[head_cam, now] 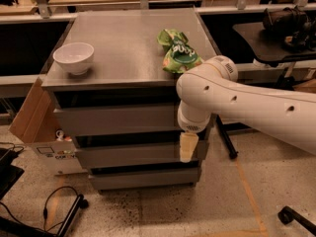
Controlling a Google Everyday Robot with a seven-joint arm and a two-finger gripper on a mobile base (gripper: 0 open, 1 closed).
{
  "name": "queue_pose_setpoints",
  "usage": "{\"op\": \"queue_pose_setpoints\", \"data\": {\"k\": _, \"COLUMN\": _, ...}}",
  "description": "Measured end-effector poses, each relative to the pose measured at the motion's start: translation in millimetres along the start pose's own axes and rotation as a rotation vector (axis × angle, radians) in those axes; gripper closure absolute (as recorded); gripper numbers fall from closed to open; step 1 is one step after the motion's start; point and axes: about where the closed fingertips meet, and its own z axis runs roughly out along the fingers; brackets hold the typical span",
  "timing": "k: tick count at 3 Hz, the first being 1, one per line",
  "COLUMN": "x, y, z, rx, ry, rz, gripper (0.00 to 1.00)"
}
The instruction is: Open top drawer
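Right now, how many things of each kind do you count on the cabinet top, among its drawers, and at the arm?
White bowl: 1
Green snack bag: 1
Grey drawers: 3 (top drawer, middle drawer, bottom drawer)
Gripper, in front of the middle drawer's right end: 1
Total: 6

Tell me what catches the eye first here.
The big white robot arm sweeps in from the right, its gripper hanging at the right end of the drawer fronts, just below the top drawer. On the cabinet top sit a white bowl at left and a green snack bag at right.
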Motion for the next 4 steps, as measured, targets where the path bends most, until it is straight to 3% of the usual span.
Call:
{"op": "queue_pose_setpoints", "data": {"k": 1, "x": 11, "y": -14, "z": 9, "rx": 0.006, "ry": 0.032, "rz": 0.003, "gripper": 0.00}}
{"op": "queue_pose_setpoints", "data": {"k": 2, "x": 9, "y": -42, "z": 29, "rx": 0.009, "ry": 0.050, "rz": 0.007, "gripper": 0.00}}
{"op": "queue_pose_setpoints", "data": {"k": 4, "x": 7, "y": -49, "z": 46, "rx": 0.020, "ry": 0.065, "rz": -0.020, "gripper": 0.00}}
